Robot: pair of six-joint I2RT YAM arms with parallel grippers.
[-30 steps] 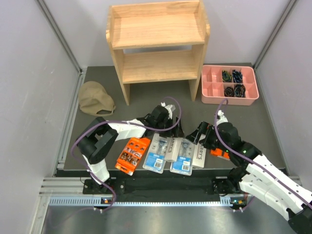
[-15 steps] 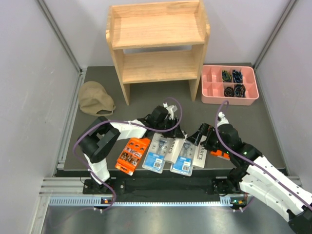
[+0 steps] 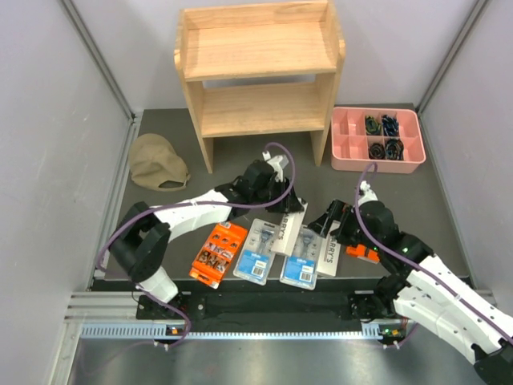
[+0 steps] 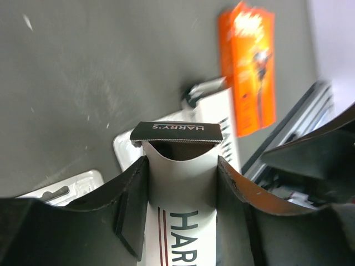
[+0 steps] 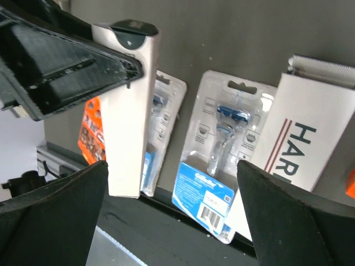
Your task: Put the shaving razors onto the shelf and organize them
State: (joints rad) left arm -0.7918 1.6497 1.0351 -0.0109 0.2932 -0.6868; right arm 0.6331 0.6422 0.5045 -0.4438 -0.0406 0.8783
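Note:
My left gripper [image 3: 284, 207] is shut on one end of a long white HARRY'S box [image 3: 289, 230], raised and tilted above the mat; in the left wrist view the box [image 4: 180, 188] sits between both fingers. My right gripper [image 3: 327, 222] is open and empty above the second HARRY'S box [image 3: 329, 250], which also shows in the right wrist view [image 5: 302, 138]. Two clear blister packs [image 3: 255, 253] [image 3: 301, 260] and an orange pack [image 3: 218, 254] lie in a row at the front. A second orange pack [image 3: 362, 253] peeks from under my right arm. The wooden shelf [image 3: 256, 76] stands at the back with both tiers bare.
A pink compartmented tray [image 3: 346, 140] with small dark items stands right of the shelf. A tan cap [image 3: 157, 163] lies at the left. Grey walls close both sides. A black rail [image 3: 264, 305] runs along the near edge.
My left gripper has closed on the white HARRY'S box and lifted its end off the row, moving slightly toward the shelf. The right arm has barely moved.

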